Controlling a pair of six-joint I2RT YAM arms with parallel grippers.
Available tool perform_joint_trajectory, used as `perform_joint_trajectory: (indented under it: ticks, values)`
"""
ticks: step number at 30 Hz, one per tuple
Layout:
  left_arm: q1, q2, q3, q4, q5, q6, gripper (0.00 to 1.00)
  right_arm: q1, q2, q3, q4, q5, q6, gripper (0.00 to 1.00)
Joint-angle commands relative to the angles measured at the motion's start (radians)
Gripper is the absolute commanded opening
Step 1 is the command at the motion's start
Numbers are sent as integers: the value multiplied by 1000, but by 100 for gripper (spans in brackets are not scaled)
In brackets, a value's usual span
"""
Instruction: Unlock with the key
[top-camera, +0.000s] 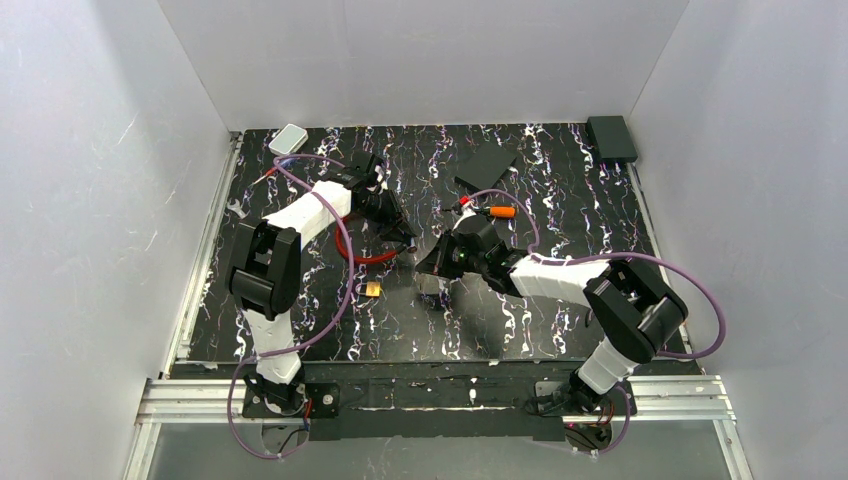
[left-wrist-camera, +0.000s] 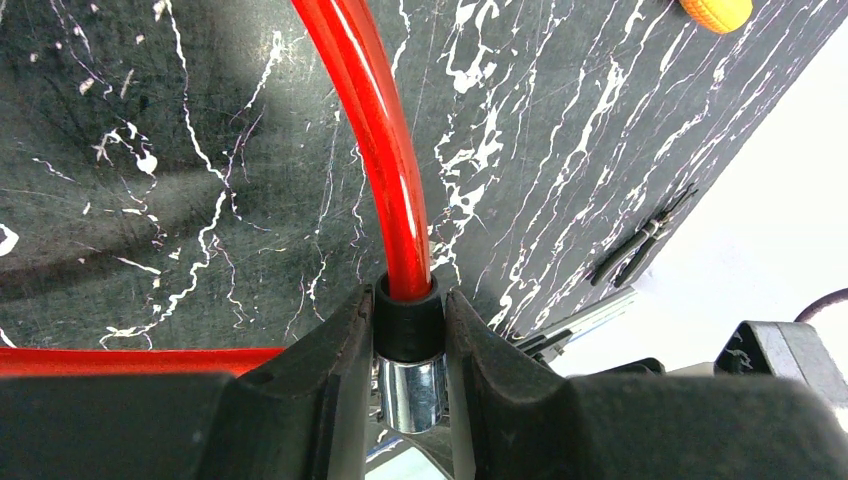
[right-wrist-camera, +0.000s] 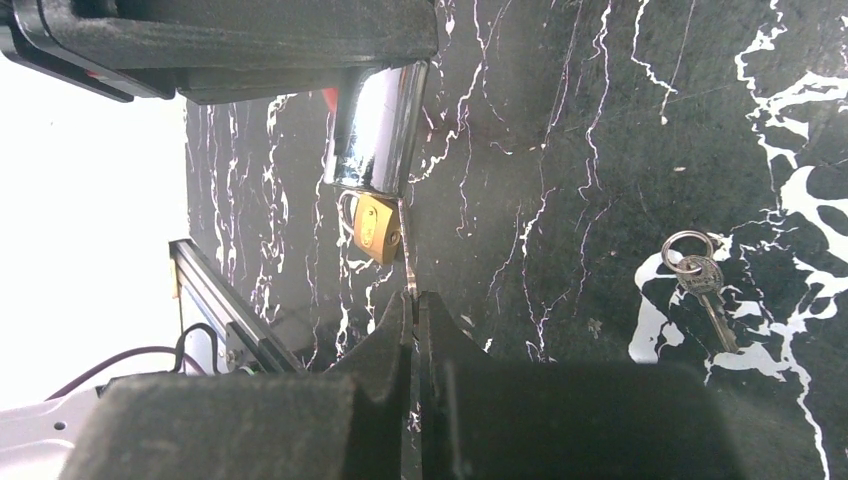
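The step in hand is lining the key up with the lock, and it is not in yet. The left fingers are clamped narrowly on the black end of the red cable lock. Its chrome cylinder sticks out past them towards the other arm.

The right fingers are pressed together on the key, a thin silvery blade seen edge-on. Its tip points up at the rim of that cylinder. It seems to sit just beside the end face rather than inside it, though the keyhole itself is hidden from every view.

The next move probably calls for a small sideways correction to centre the blade, a straight push in, then a twist while the left arm holds the cylinder firm.

A little brass padlock lies on the dark marbled surface just behind the blade (easy to mistake for the target). A separate bunch of small keys rests well off to the side.

No brand or writing can be read; any stamp on the padlock is too small to make out.
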Motion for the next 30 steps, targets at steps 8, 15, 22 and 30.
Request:
perform_joint_trajectory:
  ticks: [8, 15, 22, 30]
  values:
    - [2, -71, -8, -22, -9, 13, 0, -3, -57, 34, 45, -17, -11, 1]
    - [2, -75, -9, -22, -10, 12, 0, -3, -62, 30, 47, 2, -12, 1]
    - [2, -75, -12, -19, -9, 13, 0, -4, -29, 38, 61, 10, -11, 1]
    - [2, -78, -14, -16, -6, 11, 0, -8, -4, 43, 74, 5, -6, 1]
